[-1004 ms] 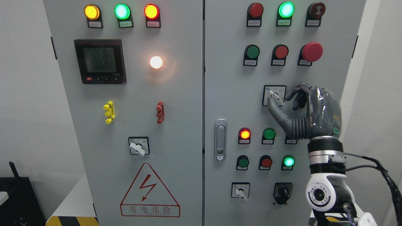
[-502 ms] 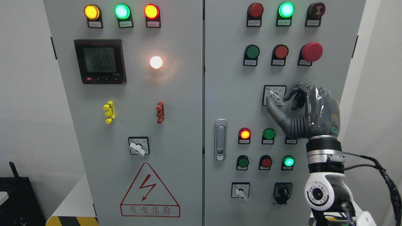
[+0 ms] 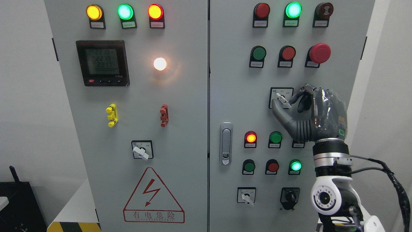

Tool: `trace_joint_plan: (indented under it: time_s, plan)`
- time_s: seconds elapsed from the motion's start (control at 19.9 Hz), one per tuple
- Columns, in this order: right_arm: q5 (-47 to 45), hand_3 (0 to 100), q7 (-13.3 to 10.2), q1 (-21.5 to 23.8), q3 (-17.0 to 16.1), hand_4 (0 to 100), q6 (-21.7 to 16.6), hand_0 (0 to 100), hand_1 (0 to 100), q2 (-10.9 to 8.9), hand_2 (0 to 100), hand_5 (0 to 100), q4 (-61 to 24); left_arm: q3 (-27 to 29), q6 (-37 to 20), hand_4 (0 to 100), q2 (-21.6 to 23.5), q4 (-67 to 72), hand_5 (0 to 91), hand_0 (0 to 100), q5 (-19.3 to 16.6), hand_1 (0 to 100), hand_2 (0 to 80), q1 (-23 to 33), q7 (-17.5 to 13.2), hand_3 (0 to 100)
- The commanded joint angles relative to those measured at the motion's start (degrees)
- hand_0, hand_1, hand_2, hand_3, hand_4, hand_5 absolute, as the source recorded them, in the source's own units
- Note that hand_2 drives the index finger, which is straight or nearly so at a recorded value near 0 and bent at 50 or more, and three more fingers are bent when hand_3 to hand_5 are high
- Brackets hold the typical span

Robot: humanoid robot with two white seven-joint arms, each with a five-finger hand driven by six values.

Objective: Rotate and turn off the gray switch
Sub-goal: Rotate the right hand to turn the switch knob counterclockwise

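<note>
The gray rotary switch (image 3: 280,98) sits on a dark square plate in the middle of the right cabinet door (image 3: 235,96). Its white lever points down and to the right. My right hand (image 3: 283,101) comes up from the lower right and is at the switch. The thumb (image 3: 277,109) presses at the lever's lower left and the curled fingers (image 3: 297,94) close in from the right, pinching the lever. The hand hides the plate's right edge. My left hand is out of view.
Similar gray switches sit on the left door (image 3: 141,150) and at the lower right door (image 3: 247,196), beside a black selector (image 3: 290,196). Lit lamps and push buttons surround the hand, with a red mushroom button (image 3: 319,53) above it. A door latch (image 3: 226,143) is to the left.
My right hand has shifted slightly left, and thumb and fingers are still closed in on the switch lever. The lever's angle looks the same.
</note>
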Motion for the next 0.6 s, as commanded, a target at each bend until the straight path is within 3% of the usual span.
trace_joint_plan:
  time_s: [0.0, 0.55]
  plan:
    - [-0.1, 91, 0.0, -0.7, 0.8, 87, 0.8, 16, 45, 0.14, 64, 100, 0.5, 1.8, 0.1, 0, 0.0, 1.3, 0.0, 12, -0.4, 39, 0.0, 0.0, -0.2, 0]
    - [0.0, 93, 0.0, -0.7, 1.0, 88, 1.0, 20, 44, 0.14, 69, 100, 0.6, 1.8, 0.1, 0, 0.0, 1.3, 0.0, 12, -0.4, 39, 0.0, 0.0, -0.1, 0]
